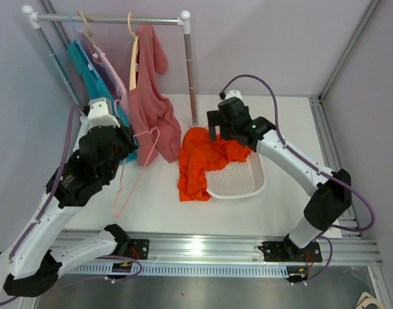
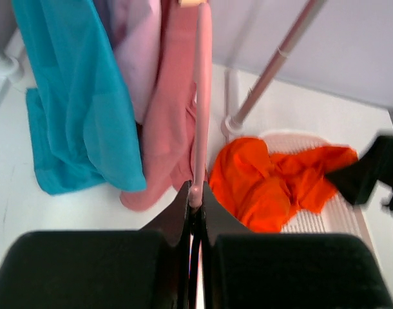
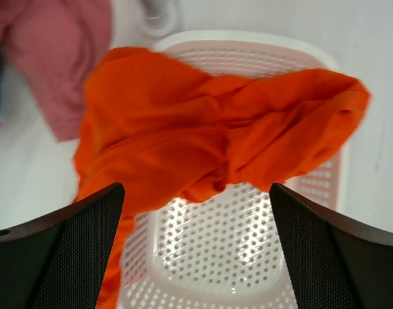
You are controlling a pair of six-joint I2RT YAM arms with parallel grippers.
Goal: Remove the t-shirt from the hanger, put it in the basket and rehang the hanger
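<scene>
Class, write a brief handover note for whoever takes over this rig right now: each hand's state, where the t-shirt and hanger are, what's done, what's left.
Left hand: shut on the bare pink hanger, away from the rail.
Right hand: open, above the orange t-shirt, holding nothing.
T-shirt: off the hanger, partly in the white basket, partly spilling onto the table.
Done: removal.
Left: probably put the hanger down; perhaps tuck the t-shirt fully in.
</scene>
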